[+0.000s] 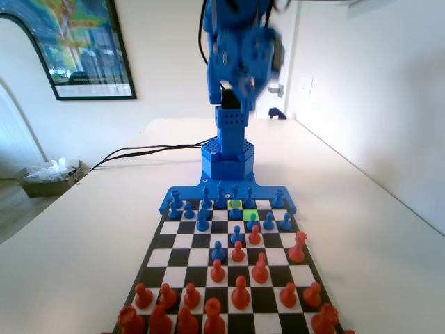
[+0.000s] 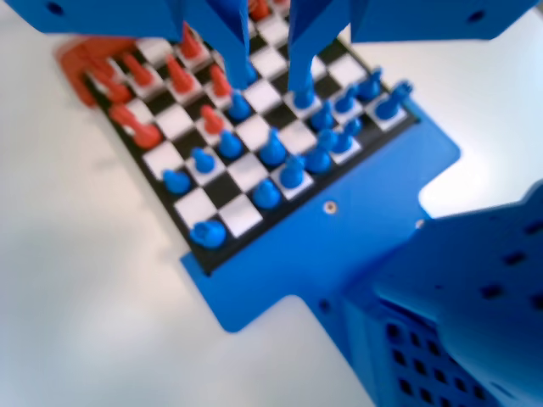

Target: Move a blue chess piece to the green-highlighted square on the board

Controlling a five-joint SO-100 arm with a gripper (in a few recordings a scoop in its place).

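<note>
The blue arm's gripper (image 2: 267, 80) is hanging high above the board (image 1: 182, 241) with its jaws apart and nothing in them, while the blue pieces (image 1: 202, 221) sit bunched at the arm's end around the green square (image 1: 235, 205).

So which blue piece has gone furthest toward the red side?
The blue pawn just left of a red pawn mid-board in the fixed view. Every other blue piece stands farther back.
</note>
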